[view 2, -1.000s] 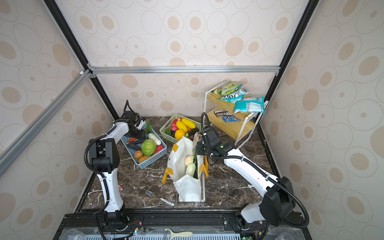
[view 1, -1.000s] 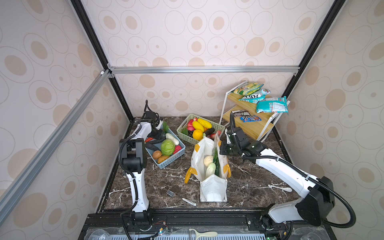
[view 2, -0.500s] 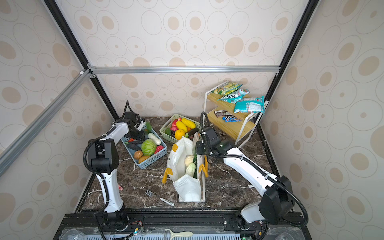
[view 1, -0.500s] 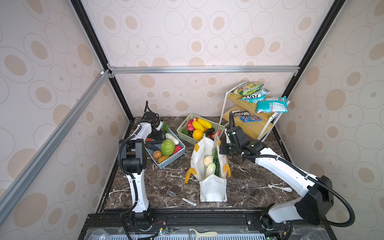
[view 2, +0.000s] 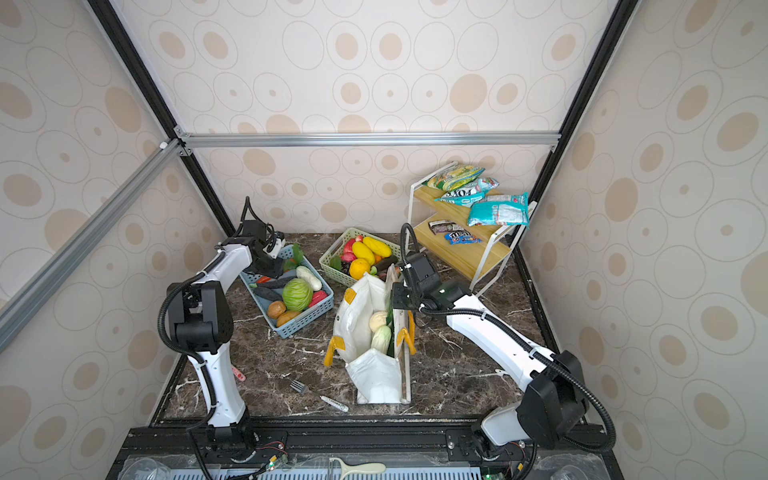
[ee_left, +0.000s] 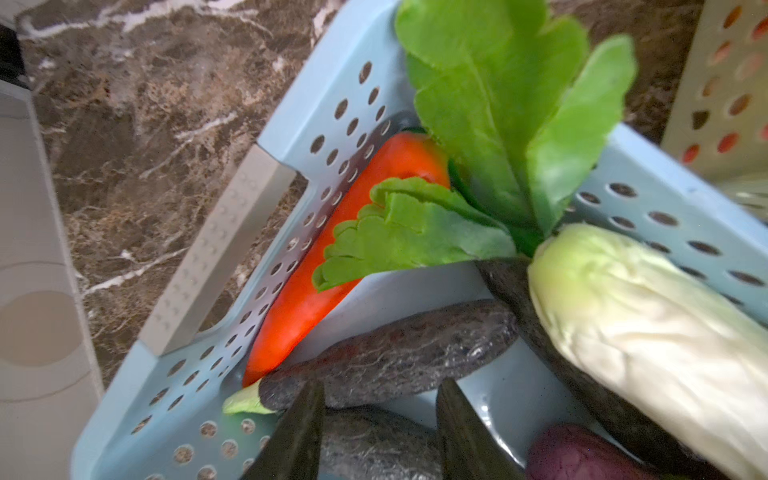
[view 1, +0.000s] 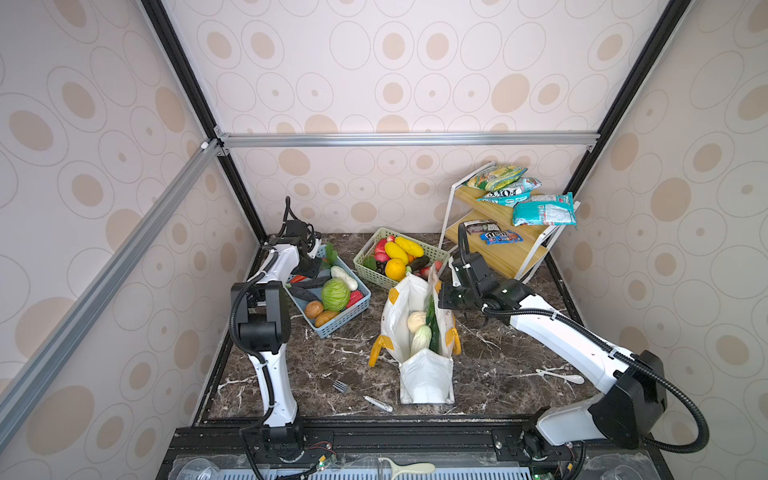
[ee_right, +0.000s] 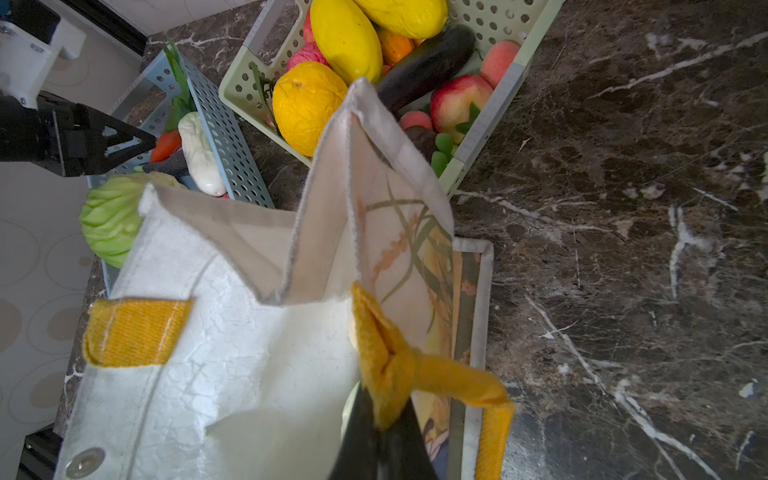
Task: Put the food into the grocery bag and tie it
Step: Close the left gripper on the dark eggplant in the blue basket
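The left tool (ee_left: 380, 399) hangs in the far corner of the blue basket (ee_left: 345, 116), its 2 fingers apart astride a dark bumpy vegetable (ee_left: 374, 444); whether they touch it is hard to tell. A red pepper (ee_left: 291, 324) lies along the basket wall and a green leaf (ee_left: 478, 104) pokes over the rim. The right tool (ee_right: 380, 436) is clamped on the yellow handle (ee_right: 436, 374) of the white bag (view 1: 424, 374), whose mouth gapes. Inside sit a beige ball (view 1: 417, 321), a pale cabbage (view 1: 422, 338) and a cucumber (view 1: 433, 328). Bare tabletop (view 1: 332, 357) separates basket and bag.

The left end effector (ee_left: 380, 388) tilts downward with jaws apart; the right end effector (ee_right: 382, 428) is clamped tight.
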Tool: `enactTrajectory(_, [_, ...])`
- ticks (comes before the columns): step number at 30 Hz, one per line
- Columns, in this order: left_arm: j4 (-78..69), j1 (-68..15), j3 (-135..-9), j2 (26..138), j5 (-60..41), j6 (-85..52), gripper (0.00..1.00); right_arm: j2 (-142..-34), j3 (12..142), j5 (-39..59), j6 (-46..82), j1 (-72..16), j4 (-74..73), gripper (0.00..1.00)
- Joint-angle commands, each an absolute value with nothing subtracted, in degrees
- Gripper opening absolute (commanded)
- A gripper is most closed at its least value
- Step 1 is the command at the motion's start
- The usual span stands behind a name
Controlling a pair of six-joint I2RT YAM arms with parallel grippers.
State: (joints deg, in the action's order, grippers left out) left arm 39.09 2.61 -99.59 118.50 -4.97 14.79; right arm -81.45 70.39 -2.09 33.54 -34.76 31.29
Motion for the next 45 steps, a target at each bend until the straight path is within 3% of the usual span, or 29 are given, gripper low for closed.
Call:
enactTrajectory(1, [42.66,2.23,-99.19,117.17,-3.25,18.69,0.46,-81.38,71.10,-2.13,33.80,-35.06,31.86,0.00])
enactTrajectory(18, [39.03,0.53,-97.92,125.54,-0.86,19.54,0.61,-82.01,71.72,-2.00,33.76,-35.06,32.48,0.00])
enactTrajectory(23, [37.46,0.53,-98.16,127.65,-1.22,19.50,0.60,-82.09,72.41,-2.63,33.49,-35.04,33.27,0.00])
enactTrajectory(26, [37.00,0.52,-97.40,128.06,-2.14,20.07,0.56,-82.16,72.69,-2.64,33.40,-35.06,33.40,0.00])
enactTrajectory(31, [37.27,0.59,-96.92,127.26,-2.96,20.32,0.35,-82.53,73.48,-2.29,33.32,-35.06,33.83,0.00])
enactTrajectory(40, [38.11,0.74,-98.49,121.92,-3.20,19.80,0.14,-82.01,73.21,-1.93,33.23,-35.01,33.76,0.00])
enactTrajectory(45, [38.24,0.82,-99.33,120.97,-2.67,18.90,0.28,-81.56,72.69,-2.01,33.13,-35.00,33.41,0.00])
